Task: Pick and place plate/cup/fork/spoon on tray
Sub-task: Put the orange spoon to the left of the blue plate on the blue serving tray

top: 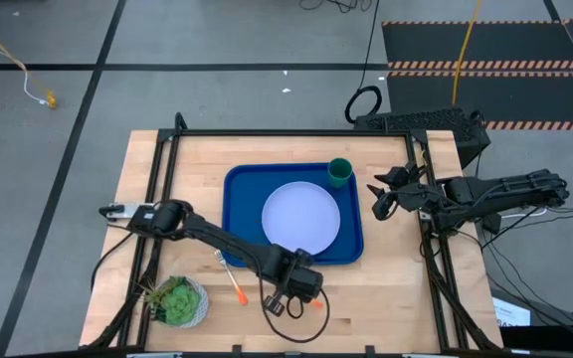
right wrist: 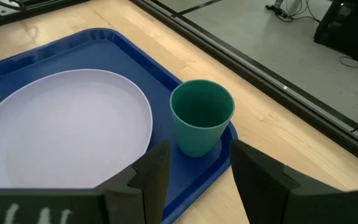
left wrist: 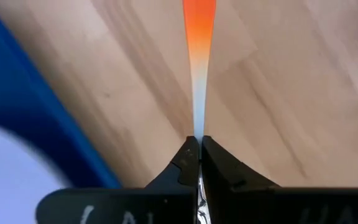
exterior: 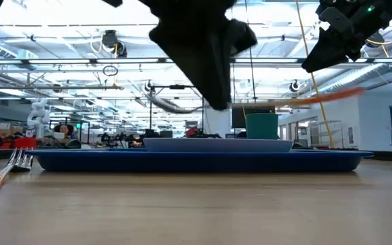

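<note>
The blue tray (top: 242,199) lies mid-table with the pale plate (top: 301,219) on it and the green cup (top: 339,171) upright in its far right corner. The orange-handled fork (top: 229,275) lies flat on the wood near the tray's near left corner, its tines (exterior: 20,158) showing in the low view. My left gripper (top: 288,298) hangs above the wood just in front of the tray, shut on the spoon (left wrist: 199,62), whose bowl sticks out to the left of the fingers. My right gripper (right wrist: 194,168) hovers open to the right of the tray, facing the cup (right wrist: 201,118). My left gripper pinches the spoon's silver neck (left wrist: 199,127) between its two fingers, which come from above, pointing steeply down. The orange handle (exterior: 332,95) sticks out about level toward the table's right. The spoon is lifted clear of the table.
A small white pot with a green plant (top: 177,301) stands at the table's near left corner. A black frame rail (top: 296,132) runs along the far edge and down both sides. Bare wood lies in front of the tray, to the right of the left gripper.
</note>
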Controlling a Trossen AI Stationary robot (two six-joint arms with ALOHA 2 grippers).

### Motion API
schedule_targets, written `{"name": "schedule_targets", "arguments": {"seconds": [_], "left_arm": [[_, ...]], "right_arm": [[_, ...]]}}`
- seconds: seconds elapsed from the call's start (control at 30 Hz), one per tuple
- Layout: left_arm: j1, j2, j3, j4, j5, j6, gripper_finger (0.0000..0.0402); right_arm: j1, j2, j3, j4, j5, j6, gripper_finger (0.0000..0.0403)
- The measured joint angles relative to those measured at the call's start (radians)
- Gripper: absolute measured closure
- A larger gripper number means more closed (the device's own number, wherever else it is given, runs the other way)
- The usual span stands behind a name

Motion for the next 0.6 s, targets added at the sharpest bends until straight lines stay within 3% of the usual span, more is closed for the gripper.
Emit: {"name": "schedule_targets", "arguments": {"seconds": [0.6], "left_arm": [[-0.002,-0.132,0.001,-0.248,-0.151,0.172,0.04]], "right_arm": [[0.0,0.0,0.0,0.0,0.0,-0.001,0.0243]]}}
